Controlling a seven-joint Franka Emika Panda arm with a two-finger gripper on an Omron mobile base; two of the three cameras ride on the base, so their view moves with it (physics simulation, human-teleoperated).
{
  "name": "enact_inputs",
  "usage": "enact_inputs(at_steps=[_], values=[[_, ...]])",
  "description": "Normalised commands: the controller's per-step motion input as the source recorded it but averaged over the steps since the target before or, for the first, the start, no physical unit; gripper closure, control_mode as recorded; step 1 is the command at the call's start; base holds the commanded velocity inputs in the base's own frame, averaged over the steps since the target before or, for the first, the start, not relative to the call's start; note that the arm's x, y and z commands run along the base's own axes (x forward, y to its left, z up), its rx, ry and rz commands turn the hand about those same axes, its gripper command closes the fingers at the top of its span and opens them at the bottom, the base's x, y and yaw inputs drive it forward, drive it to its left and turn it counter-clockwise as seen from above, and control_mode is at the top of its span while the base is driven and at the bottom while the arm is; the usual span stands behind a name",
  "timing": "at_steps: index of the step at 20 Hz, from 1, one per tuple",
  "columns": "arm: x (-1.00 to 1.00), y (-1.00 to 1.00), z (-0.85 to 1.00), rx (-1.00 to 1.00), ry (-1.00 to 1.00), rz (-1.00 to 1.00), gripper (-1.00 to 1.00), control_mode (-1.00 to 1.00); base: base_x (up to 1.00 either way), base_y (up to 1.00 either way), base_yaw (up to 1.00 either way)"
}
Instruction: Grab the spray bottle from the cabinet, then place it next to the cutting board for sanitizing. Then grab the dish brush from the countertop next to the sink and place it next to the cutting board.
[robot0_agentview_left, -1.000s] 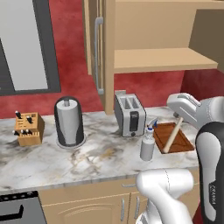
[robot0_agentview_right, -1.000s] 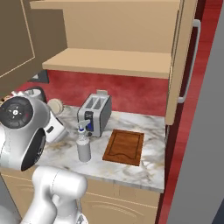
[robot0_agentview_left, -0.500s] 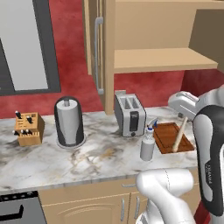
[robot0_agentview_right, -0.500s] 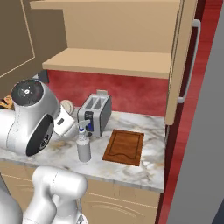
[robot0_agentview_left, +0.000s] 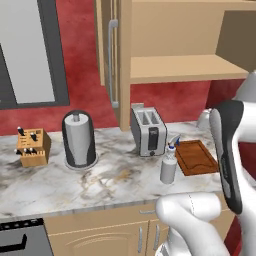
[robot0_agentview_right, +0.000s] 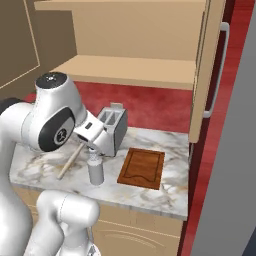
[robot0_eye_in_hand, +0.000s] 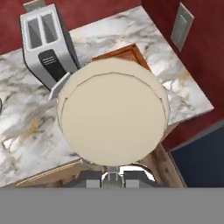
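My gripper (robot0_agentview_right: 91, 141) is shut on the dish brush (robot0_agentview_right: 69, 161), just in front of the toaster. The brush's pale tan handle slants down to the left over the countertop (robot0_agentview_right: 165, 192). In the hand view the brush (robot0_eye_in_hand: 113, 111) is a big cream round shape above my gripper (robot0_eye_in_hand: 113, 176). The spray bottle (robot0_agentview_right: 95, 170) (robot0_agentview_left: 168, 165) stands upright just below the hand, left of the cutting board (robot0_agentview_right: 142, 167) (robot0_agentview_left: 198, 156) (robot0_eye_in_hand: 127, 53). The cabinet (robot0_agentview_left: 175, 67) stands open, with a bare shelf.
A silver toaster (robot0_agentview_left: 149, 132) (robot0_agentview_right: 114, 128) (robot0_eye_in_hand: 45, 40) stands behind the bottle. A paper towel holder (robot0_agentview_left: 79, 139) and a knife block (robot0_agentview_left: 32, 147) are further left. The open cabinet door (robot0_agentview_right: 212, 75) hangs over the counter's right end. My arm (robot0_agentview_left: 229, 160) blocks the right of the left base view.
The arm has swung toward the toaster and the bottle, carrying the brush along. In the left base view the brush handle, seen over the board before, is now hidden behind the arm.
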Motion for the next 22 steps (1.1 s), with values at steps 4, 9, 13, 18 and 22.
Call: enact_inputs(at_steps=[4, 9, 13, 18, 22], values=[[0.3, -0.27, -0.48, -0.34, 0.14, 0.09, 1.0, -1.0, 0.0, 0.0, 0.0], [0.2, -0.49, -0.42, -0.14, 0.0, 0.13, 1.0, -1.0, 0.0, 0.0, 0.0], [0.22, -0.48, -0.46, 0.0, -0.07, 0.15, 1.0, -1.0, 0.0, 0.0, 0.0], [0.58, -0.37, -0.49, 0.02, 0.0, 0.21, 1.0, -1.0, 0.0, 0.0, 0.0], [0.68, -0.26, -0.51, 0.0, 0.0, 0.17, 1.0, -1.0, 0.0, 0.0, 0.0]])
